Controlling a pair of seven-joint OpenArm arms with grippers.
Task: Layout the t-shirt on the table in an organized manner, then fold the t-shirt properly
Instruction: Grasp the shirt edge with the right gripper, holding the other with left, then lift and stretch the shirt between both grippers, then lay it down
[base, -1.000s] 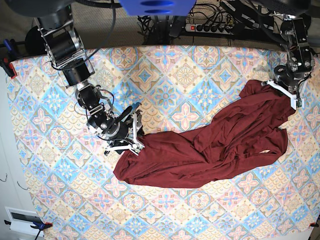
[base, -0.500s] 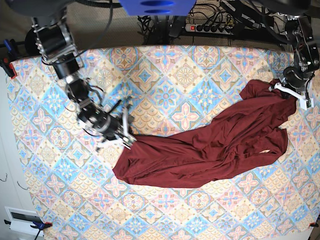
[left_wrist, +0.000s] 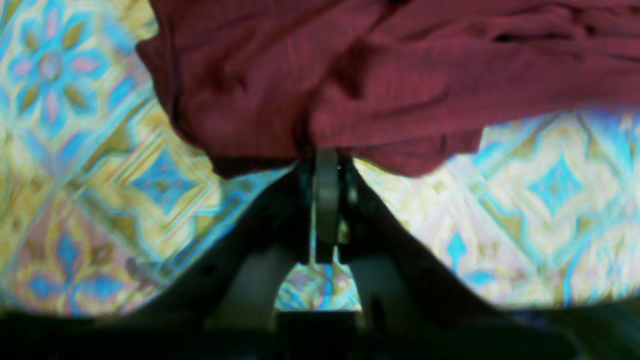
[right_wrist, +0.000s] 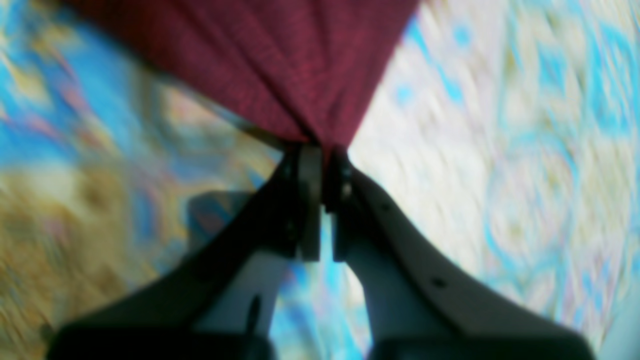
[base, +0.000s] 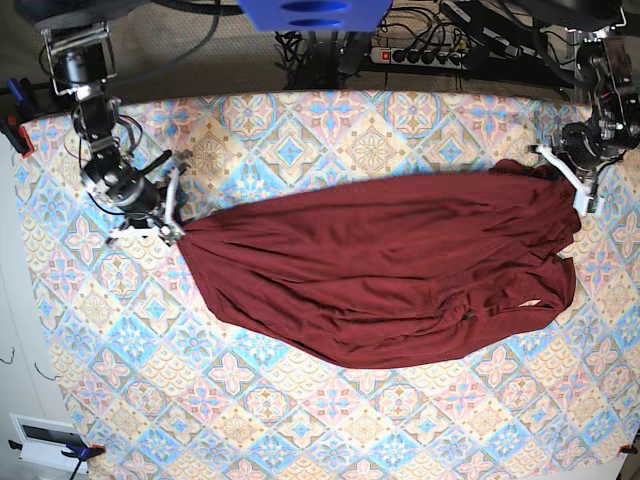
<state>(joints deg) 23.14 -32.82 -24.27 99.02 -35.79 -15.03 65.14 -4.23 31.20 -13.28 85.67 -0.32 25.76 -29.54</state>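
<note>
The maroon t-shirt is stretched wide across the table, pulled taut along its far edge and bunched in folds toward the near side. At the base view's left, my right gripper is shut on the shirt's left end; its wrist view shows the jaws pinching gathered fabric. At the base view's right, my left gripper is shut on the shirt's right end. In the left wrist view its jaws clamp a fold of the cloth.
A power strip and cables lie beyond the table's far edge. Clamps hold the patterned cloth at the left edge. A white box sits off the near left corner.
My right gripper has shut on the shirt's left end and pulled it far left and back. The left gripper shifted slightly left. The shirt went from a crumpled diagonal heap to a wide stretched span.
</note>
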